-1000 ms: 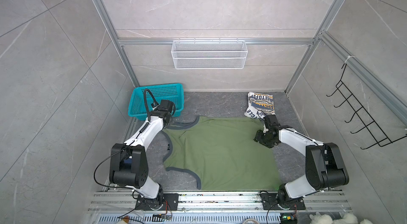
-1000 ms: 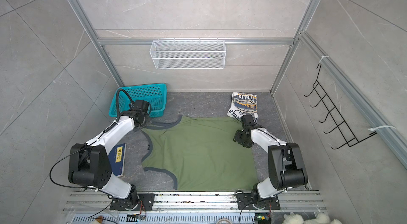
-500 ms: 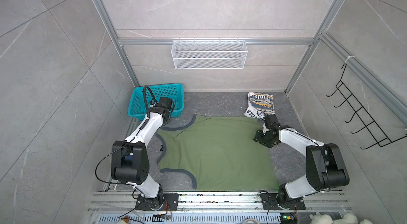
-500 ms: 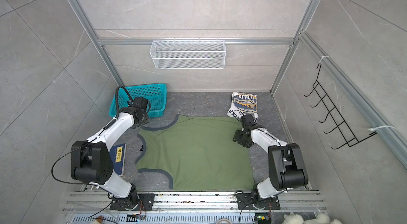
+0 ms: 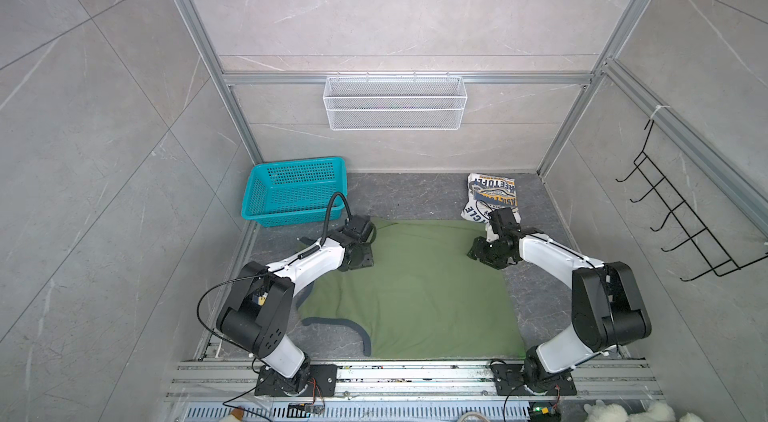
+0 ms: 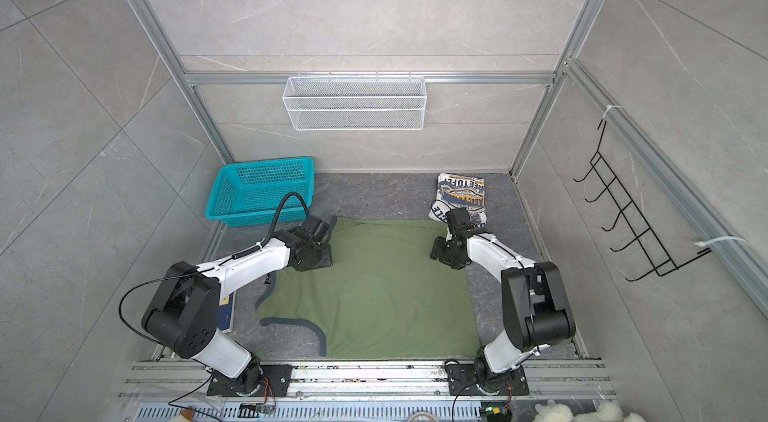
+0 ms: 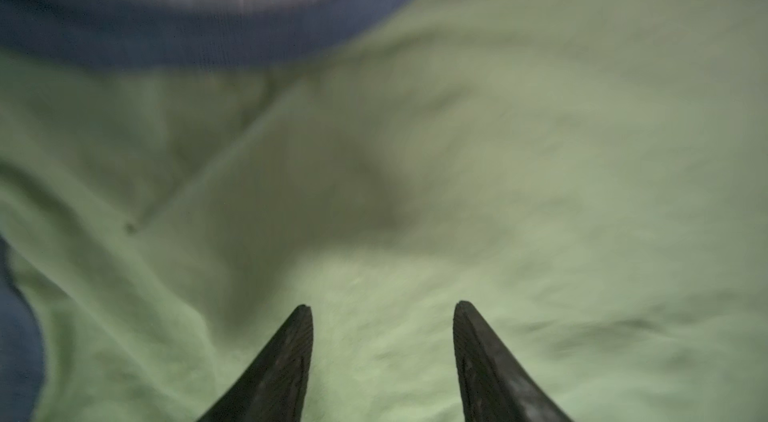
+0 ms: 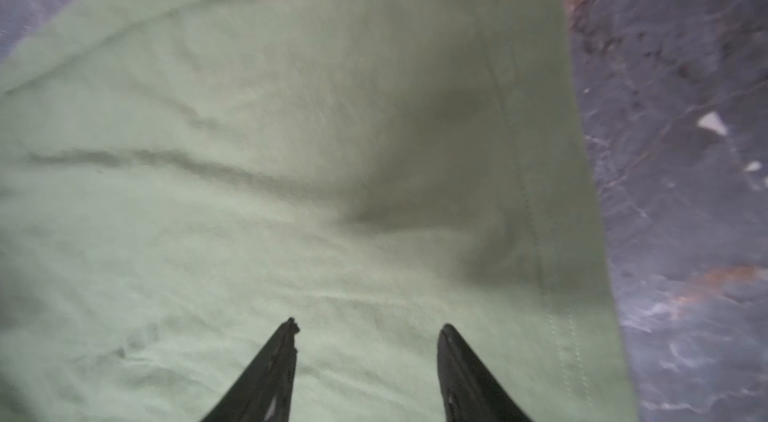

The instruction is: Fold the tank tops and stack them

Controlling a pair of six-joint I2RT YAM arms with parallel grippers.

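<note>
Now the green top (image 5: pixel 415 287) lies flat in the middle of the table (image 5: pixel 415 195). The danger, I think, is that my claws pinch only its upper layer or slip on the thin cloth, and the fold comes crooked. Its neck end points to the left edge, so its long axis runs left to right. My left claw (image 7: pixel 383 306) and right claw (image 8: pixel 368 323) stand partly open over its far side, holding nothing. The folded white top (image 5: pixel 492 195) in the far right corner is near my right claw, and I could drag it.
</note>
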